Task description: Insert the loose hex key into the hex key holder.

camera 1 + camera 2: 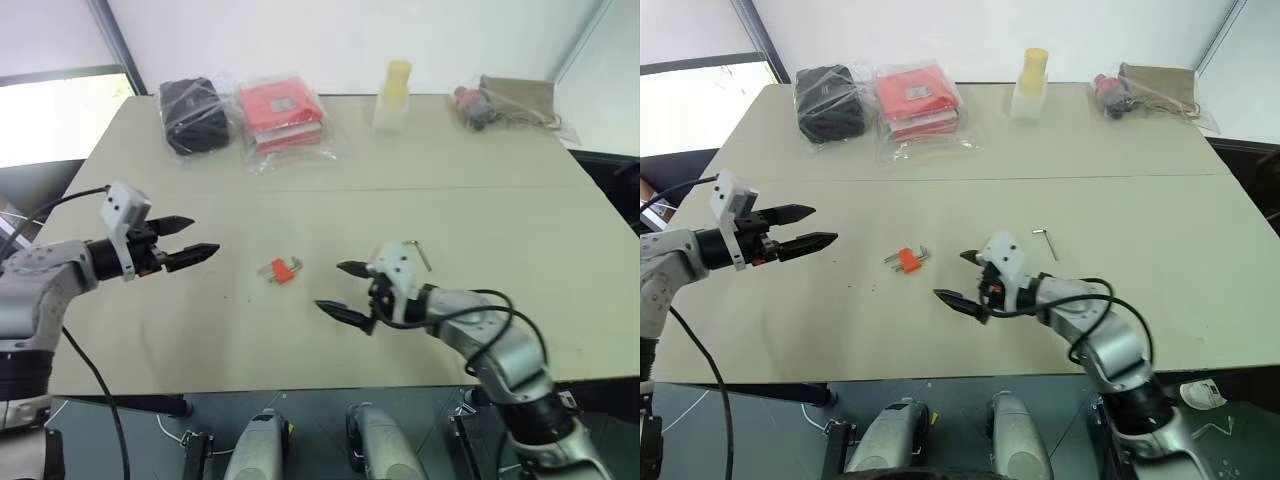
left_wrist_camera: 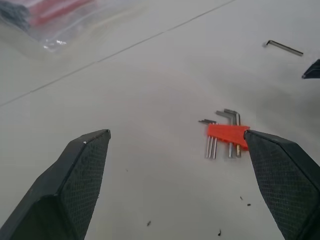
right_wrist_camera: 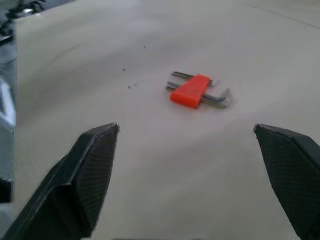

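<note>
Left gripper (image 1: 812,226) spread wide, empty, above table (image 1: 1160,210); hex key holder (image 1: 906,259) lies ahead of it, between both grippers. Right gripper (image 1: 962,279) wide apart, empty; loose hex key (image 1: 1044,241) just behind it, untouched

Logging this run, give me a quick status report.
Both grippers, left and right, open, empty. Holder on table between them. Loose key behind right gripper, untouched. Nothing in the way.

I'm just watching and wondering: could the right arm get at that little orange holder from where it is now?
Probably yes. The holder lies alone on bare table, and the right gripper hangs open beside it, pointed its way, nothing between them.
</note>
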Controlling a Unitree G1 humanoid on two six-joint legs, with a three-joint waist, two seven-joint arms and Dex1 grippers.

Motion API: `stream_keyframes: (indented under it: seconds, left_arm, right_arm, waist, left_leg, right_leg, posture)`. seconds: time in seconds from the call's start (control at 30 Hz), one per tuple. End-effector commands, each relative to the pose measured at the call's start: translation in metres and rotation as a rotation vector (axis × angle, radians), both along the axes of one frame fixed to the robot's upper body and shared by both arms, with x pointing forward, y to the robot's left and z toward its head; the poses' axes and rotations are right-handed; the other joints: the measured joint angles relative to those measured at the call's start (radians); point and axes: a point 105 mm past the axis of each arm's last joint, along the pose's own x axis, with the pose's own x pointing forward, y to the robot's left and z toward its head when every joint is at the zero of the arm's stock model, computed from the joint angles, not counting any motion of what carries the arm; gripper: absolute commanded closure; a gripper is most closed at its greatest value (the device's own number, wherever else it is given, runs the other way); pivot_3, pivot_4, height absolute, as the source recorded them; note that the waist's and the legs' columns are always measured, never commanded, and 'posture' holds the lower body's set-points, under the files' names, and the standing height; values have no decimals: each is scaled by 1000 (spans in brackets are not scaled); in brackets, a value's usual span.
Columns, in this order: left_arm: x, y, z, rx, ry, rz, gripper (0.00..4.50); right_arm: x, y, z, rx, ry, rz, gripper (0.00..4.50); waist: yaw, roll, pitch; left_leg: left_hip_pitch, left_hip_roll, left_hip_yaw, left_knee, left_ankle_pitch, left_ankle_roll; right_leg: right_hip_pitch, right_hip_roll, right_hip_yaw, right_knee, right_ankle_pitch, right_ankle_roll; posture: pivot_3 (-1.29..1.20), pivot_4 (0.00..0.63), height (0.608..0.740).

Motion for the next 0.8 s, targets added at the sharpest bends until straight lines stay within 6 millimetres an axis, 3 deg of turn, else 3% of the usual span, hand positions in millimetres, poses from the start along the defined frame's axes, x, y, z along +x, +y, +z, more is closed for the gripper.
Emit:
stream_keyframes:
  seconds: [0.03,0.23,0.6,0.63,0.67,0.7,0.73,0.8]
  left_arm:
    - [-2,0,8,12,-42,-2,43]
    - [-5,-1,4,-1,-41,28,43]
    - [-5,-6,-2,-7,-32,47,43]
    - [-4,-6,-2,-7,-32,48,43]
    - [-4,-6,-3,-6,-34,50,43]
    - [-3,-6,-3,-5,-35,52,43]
    - [-3,-6,-4,-4,-36,53,43]
    - [-3,-6,-4,-4,-40,56,43]
  right_arm:
    - [5,10,-5,-23,1,-5,0]
    - [13,30,-20,-82,29,-72,0]
    - [18,85,-28,-104,-8,-102,0]
    - [19,88,-30,-111,-7,-113,0]
    - [22,89,-33,-120,-3,-128,0]
    - [24,89,-36,-133,-3,-141,0]
    - [26,88,-38,-137,-5,-155,0]
    - [30,85,-41,-149,-1,-180,0]
  waist:
    - [2,0,0]
    - [0,0,0]
    - [-4,0,0]
    - [-21,17,-3]
    - [-27,7,-9]
    - [-27,-11,-16]
    - [-27,-14,-16]
    - [-27,-15,-17]
  left_leg:
    - [0,0,0,0,0,0]
    - [0,0,0,0,0,0]
    - [1,0,-1,1,0,0]
    - [1,0,-1,1,0,0]
    - [11,16,-7,-19,24,-36]
    - [9,20,0,-43,30,-28]
    - [-1,15,8,-31,29,-28]
    - [-2,13,18,-27,25,-24]
  right_leg:
    - [0,0,0,0,0,0]
    - [0,0,0,1,0,0]
    - [-2,1,0,6,0,0]
    - [-2,1,0,7,0,0]
    - [21,18,-12,-41,13,5]
    - [30,19,-20,-43,14,3]
    - [18,17,-12,-25,9,-3]
    - [9,13,-1,-16,7,-1]
  posture:
    - [0,150,740]
    - [0,150,740]
    - [0,150,740]
    - [0,150,740]
    - [0,150,740]
    - [0,150,740]
    - [0,150,740]
    - [0,150,740]
